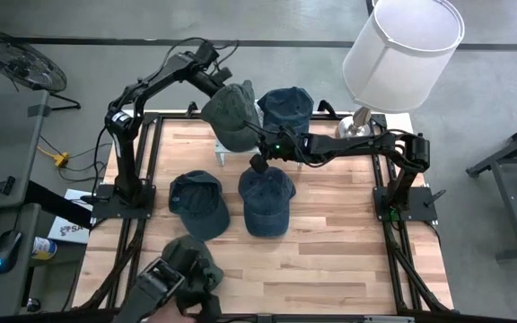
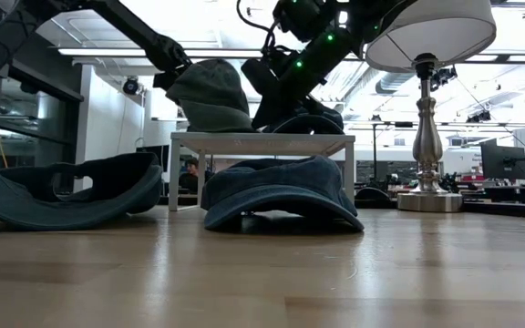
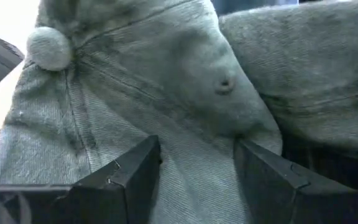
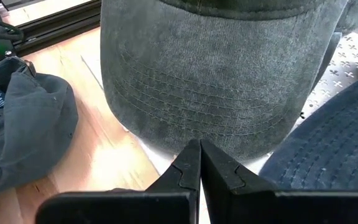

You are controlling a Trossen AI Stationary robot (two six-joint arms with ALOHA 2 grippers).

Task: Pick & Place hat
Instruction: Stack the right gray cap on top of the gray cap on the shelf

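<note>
Two arms meet at the far platform in the overhead view: the left tool (image 1: 225,87) is at the grey-green hat (image 1: 232,117), nearer it than the right tool (image 1: 260,161), which is clenched empty. From desk height, the hat (image 2: 210,95) rests crown up on the white platform (image 2: 261,142). Left wrist: fingers (image 3: 126,180) stand apart over faded cloth. Right wrist: hat lies straight ahead.

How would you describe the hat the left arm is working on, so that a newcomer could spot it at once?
Start at the white-shaded lamp at the table's far right corner, then look left to the small white stand. Two hats sit there; the one you want is the grey-green hat on the left, with the left gripper at its crown. Its neighbour, like the caps lying mid-table, is dark blue.
</note>
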